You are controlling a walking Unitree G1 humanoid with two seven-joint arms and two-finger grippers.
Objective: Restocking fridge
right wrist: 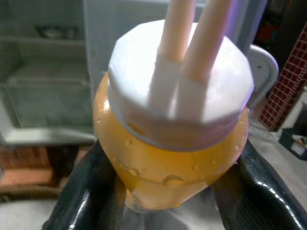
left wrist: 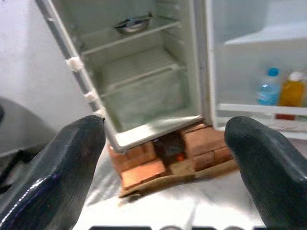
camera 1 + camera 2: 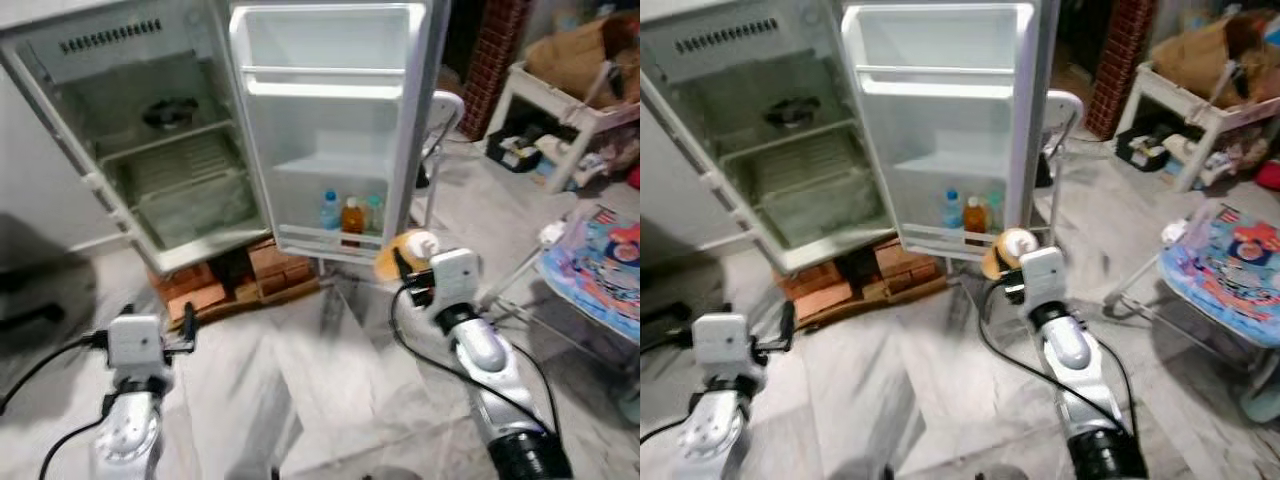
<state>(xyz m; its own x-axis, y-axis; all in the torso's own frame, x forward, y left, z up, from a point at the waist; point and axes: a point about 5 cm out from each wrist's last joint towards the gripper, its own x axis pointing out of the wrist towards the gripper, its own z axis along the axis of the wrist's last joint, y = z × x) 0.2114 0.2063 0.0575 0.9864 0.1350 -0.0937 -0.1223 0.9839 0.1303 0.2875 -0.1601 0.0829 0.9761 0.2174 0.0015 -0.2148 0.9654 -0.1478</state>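
Your right gripper (image 1: 165,191) is clamped on the orange bottle (image 1: 168,163), white cap facing the camera. Open fridge (image 3: 170,150) sits ahead of it. Left gripper (image 2: 168,158): fingers spread, holding nothing.

can't read any text from here, the labels on the door bottles (image 3: 351,218) and my yellow bottle (image 1: 168,158) are too blurry.

My right arm (image 3: 490,365) reaches forward, its gripper (image 1: 163,187) with jaws closed around a yellow bottle (image 1: 168,167). My left arm (image 3: 130,420) is held low, its gripper (image 2: 168,148) with jaws spread wide, holding nothing.
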